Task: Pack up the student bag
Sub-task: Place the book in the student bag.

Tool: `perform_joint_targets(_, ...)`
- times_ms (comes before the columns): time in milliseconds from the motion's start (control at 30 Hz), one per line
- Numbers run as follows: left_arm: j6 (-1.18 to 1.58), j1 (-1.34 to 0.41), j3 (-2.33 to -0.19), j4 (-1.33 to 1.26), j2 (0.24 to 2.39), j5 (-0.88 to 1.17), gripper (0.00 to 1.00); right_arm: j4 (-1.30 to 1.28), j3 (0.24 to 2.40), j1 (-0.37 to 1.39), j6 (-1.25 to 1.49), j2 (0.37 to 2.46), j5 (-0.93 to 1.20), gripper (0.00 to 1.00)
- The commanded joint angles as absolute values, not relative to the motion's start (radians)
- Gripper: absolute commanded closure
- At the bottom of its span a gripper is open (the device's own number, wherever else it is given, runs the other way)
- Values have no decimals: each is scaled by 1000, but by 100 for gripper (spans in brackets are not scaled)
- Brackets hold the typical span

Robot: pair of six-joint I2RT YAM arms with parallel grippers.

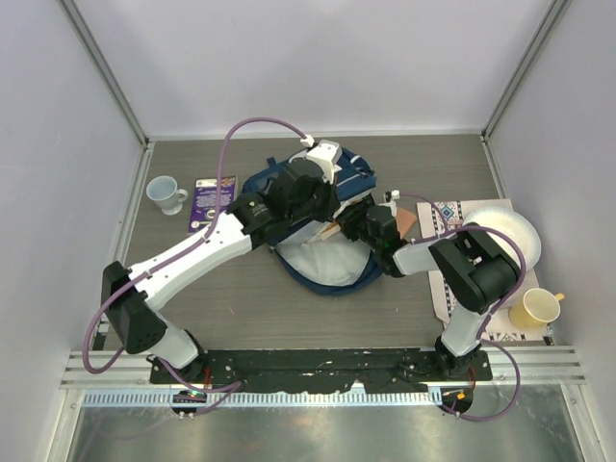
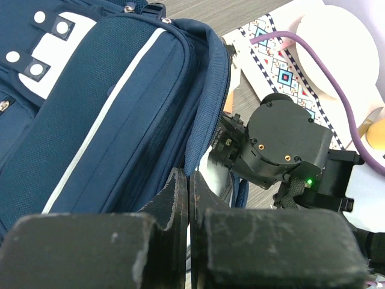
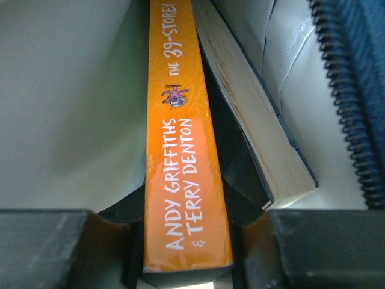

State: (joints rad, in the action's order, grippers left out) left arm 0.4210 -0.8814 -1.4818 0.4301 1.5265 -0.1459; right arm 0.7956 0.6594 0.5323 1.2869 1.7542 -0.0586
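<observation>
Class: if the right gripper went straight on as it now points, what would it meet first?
Most likely the pale inner lining of the student bag. The right gripper, holding the orange book, points inside, though depth is unclear.

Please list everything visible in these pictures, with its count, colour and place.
student bag: one, navy with white stripes, in the middle, open.
orange book: one, orange spine, in the bag's mouth.
second book: one, cream pages, beside it inside the bag.
mug: one, pale, far left.
packet: one, purple, left of the bag.
plate: one, white, on the mat, right.
mat: one, patterned, right side.
cup: one, yellow, near right.
left gripper: one, black, shut, at the bag's edge.
right gripper: one, black, shut on the orange book.
</observation>
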Motion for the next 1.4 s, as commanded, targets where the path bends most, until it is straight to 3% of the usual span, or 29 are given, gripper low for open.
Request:
perform_joint_targets(0,442,-884,-1491,293,1445,-178,100,861,629,545,1296,1726,-43,70)
perform_joint_targets(133,443,-882,-1486,291,1457,-176,100,738,595,545,1238,1669,-14,51)
perform_joint_targets(533,436,-884,-1480,293,1476,-186,100,658,528,537,1239,1608,127,36)
perform_joint_targets(767,436,-884,-1476,288,1482,-189,100,568,497,537,1241,1516,129,35)
perform_joint_targets(867,439,-882,-1476,284,1483,-183,100,581,477,535,1250,1509,115,42)
perform_joint_targets(900,439,-882,-1473,279,1483,-183,100,597,476,535,1255,1522,110,66)
perform_joint_targets(933,440,-884,-1473,278,1485,-180,100,636,476,534,1261,1531,115,82)
perform_joint_targets(1000,442,-882,-1473,278,1486,-175,100,666,486,531,1278,1564,126,99)
perform_joint_targets(1367,439,-882,-1471,278,1489,-147,100,724,770,531,1305,1755,37,99)
